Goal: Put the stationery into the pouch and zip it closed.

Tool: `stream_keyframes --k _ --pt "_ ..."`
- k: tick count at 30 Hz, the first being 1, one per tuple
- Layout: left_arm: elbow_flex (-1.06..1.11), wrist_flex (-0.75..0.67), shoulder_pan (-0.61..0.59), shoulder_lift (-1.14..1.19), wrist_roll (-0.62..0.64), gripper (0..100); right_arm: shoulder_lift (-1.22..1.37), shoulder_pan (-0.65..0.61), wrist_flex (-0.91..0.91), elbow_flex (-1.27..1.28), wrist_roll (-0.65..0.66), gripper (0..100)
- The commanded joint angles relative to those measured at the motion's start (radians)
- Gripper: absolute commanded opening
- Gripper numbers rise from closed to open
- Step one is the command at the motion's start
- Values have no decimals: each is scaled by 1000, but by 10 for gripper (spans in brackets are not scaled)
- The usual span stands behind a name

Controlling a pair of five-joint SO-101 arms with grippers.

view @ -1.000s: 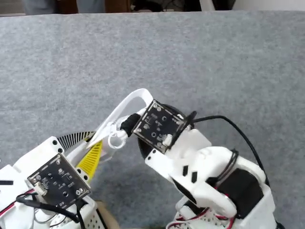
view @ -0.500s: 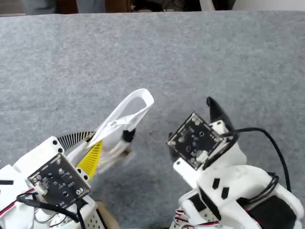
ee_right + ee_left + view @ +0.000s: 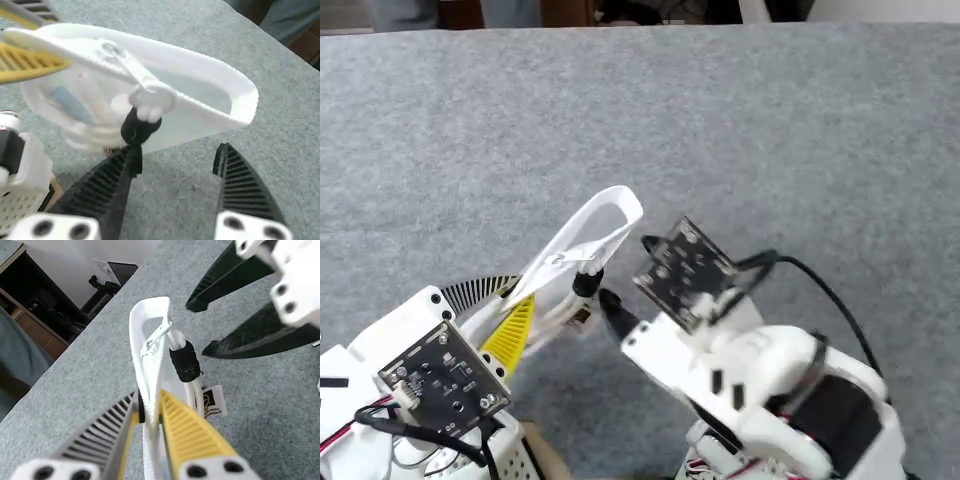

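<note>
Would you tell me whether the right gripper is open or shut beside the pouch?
Open. The right gripper has its black fingers well apart near the pouch, with grey table between them and nothing held.

the pouch [image 3: 200, 100] looks like smooth, frosted see-through plastic with a bit of sheen, the worktop [image 3: 770, 120] is matt fuzzy grey cloth, kinda felt-ish, and both the left gripper [image 3: 149, 405] and right gripper [image 3: 177, 152] have ribbed matt plastic fingers [image 3: 115, 190].
</note>
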Motion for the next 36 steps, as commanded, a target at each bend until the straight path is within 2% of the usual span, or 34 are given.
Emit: stream_keyframes --k 1,4,10,19,23,28,36 --pt "-42 2 -10 12 8 27 -1 -17 -92 41 -31 237" --pt "-51 2 -8 11 14 27 -1 -17 -124 70 -92 237" --pt "-65 2 1 11 48 27 -2 -17 -203 124 -107 237" --pt "-59 2 -1 11 44 27 -10 -17 92 -133 -107 237" --pt "-59 0 -1 11 44 27 -10 -60 130 -174 -109 237" --pt "-65 0 -1 12 48 27 -1 -157 51 -142 -135 236" --pt "-68 0 -1 9 48 27 -1 -153 -135 45 -127 236"
